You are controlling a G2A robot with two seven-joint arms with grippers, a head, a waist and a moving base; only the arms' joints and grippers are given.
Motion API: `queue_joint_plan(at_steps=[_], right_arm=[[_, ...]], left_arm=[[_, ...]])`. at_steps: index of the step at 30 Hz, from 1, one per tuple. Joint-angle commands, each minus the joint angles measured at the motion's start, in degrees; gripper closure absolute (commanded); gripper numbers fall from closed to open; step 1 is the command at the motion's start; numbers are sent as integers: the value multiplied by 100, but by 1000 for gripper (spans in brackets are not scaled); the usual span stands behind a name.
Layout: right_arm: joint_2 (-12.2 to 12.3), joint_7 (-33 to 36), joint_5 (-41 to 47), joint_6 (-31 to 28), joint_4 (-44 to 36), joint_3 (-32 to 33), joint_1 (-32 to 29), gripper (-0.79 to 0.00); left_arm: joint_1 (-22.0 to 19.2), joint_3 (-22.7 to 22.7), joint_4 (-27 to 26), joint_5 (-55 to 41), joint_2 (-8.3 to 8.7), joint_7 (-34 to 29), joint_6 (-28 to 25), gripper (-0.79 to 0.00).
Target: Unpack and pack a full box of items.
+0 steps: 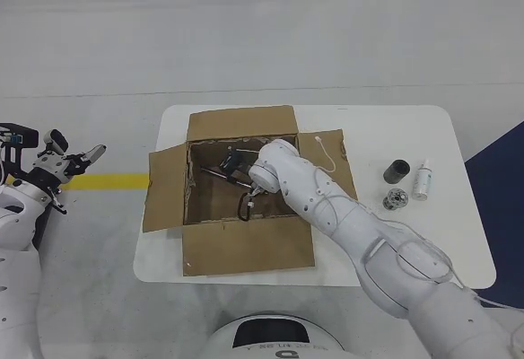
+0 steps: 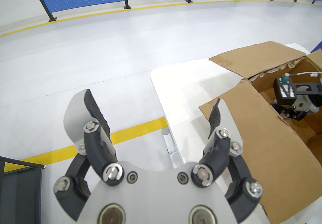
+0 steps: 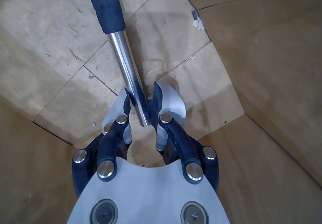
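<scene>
Unpacking looks well under way, judging from how things lie. Three items stand on the white table (image 1: 406, 260) at the right of the top view, well apart from the cardboard box (image 1: 244, 121): a black cylinder (image 1: 394, 170), a small white bottle (image 1: 423, 179) just beside it, and a small silvery object (image 1: 393, 199) below the cylinder; what that last one is I cannot tell.

The box sits in the middle of the frame with all four flaps folded out. The right arm reaches down into it from the lower right. Inside, the right gripper (image 3: 142, 91) has its fingers part open around a metal rod (image 3: 120, 59), not yet closed on it, close to one end. The rod carries a dark sleeve (image 3: 107, 6) farther along, and its far end lies toward the cardboard floor. Whether the rod is lifted off the floor or resting on it I cannot tell.

The left gripper (image 2: 153, 96) hangs off the table at the far left of the top view, fingers spread wide and holding nothing.

By my reading the rod is the fourth item to come out. What else lies in the box under the arm is hidden. The whole packing half is not yet begun.
</scene>
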Motion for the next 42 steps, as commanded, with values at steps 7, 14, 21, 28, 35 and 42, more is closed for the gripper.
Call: queue_joint_plan(at_steps=[7,14,21,28,35,42], right_arm=[[-149,110,163,-239,444,-15,176,0],[-37,308,158,-237,361,210,187,0],[311,689,-95,-123,-629,630,-166,0],[766,1509,-697,106,-2366,1195,-1005,0],[1102,2182,-1121,79,-3657,1779,-1808,0],[1160,1807,-1481,434,-4270,1902,-2055,-286]], left_arm=[[0,0,0,0,0,0,0,-785],[0,0,0,0,0,0,0,-785],[0,0,0,0,0,0,0,-785],[0,0,0,0,0,0,0,-785],[0,0,0,0,0,0,0,-785],[0,0,0,0,0,0,0,-785]])
